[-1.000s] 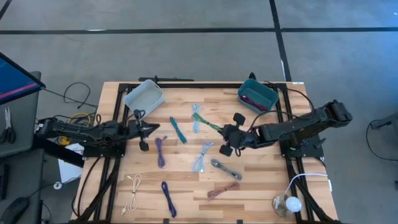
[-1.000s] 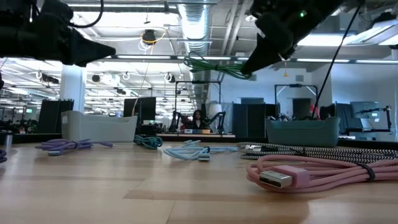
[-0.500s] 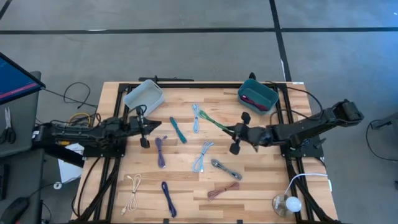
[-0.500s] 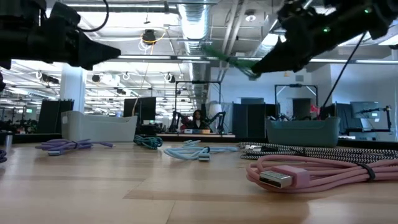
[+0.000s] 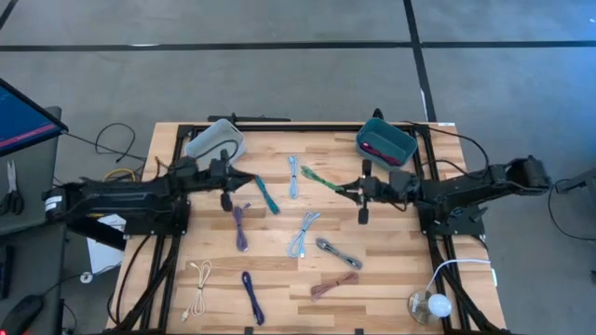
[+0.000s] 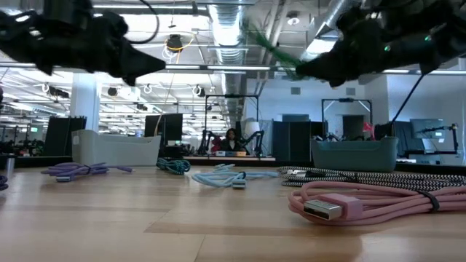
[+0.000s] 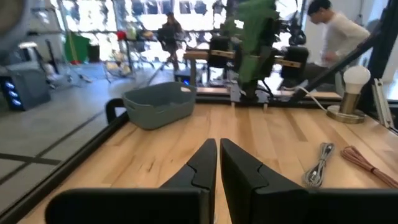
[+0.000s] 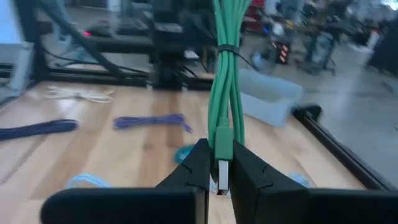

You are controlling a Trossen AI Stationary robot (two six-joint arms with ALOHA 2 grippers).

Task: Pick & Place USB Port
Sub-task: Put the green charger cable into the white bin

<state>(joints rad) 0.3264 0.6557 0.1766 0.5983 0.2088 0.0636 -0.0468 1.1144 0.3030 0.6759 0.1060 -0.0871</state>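
High view: wooden slat table [image 5: 391,279] on a black frame. The right gripper [image 5: 360,191] was over the table's far right part, just short of the teal bin [image 5: 386,142], clamped on a bundled green cable [image 5: 318,180] that trailed out toward the table's middle. The left gripper [image 5: 226,181] hung near the pale grey bin [image 5: 215,140]; its jaws were too small to read here. Loose on the boards lay coiled cables: a teal one [image 5: 266,194], a light blue one [image 5: 293,173], a second light blue one [image 5: 303,234], two purple ones [image 5: 240,226] [image 5: 252,296], a braided grey one [image 5: 338,251], a pink one [image 5: 333,285] and a cream one [image 5: 197,284]. A round white lamp [image 5: 428,304] stood at the near right corner.

Low view: the pink cable [image 6: 378,200] lay nearest, smooth-sheathed, with its metal USB plug showing. Both arms appeared only as dark, blurred masses overhead; the green cable was a faint streak.

Left wrist view: the left gripper [image 7: 218,163] showed its jaws together with nothing between them. The green cable [image 7: 255,34] looked blurred, shape unclear. A person [image 7: 333,31] was cut off at the frame edge.

Right wrist view: the right gripper [image 8: 219,163] had its jaws pinched on the rubbery green cable [image 8: 226,68], folded in strands and banded by a thin tie, plug end between the fingers
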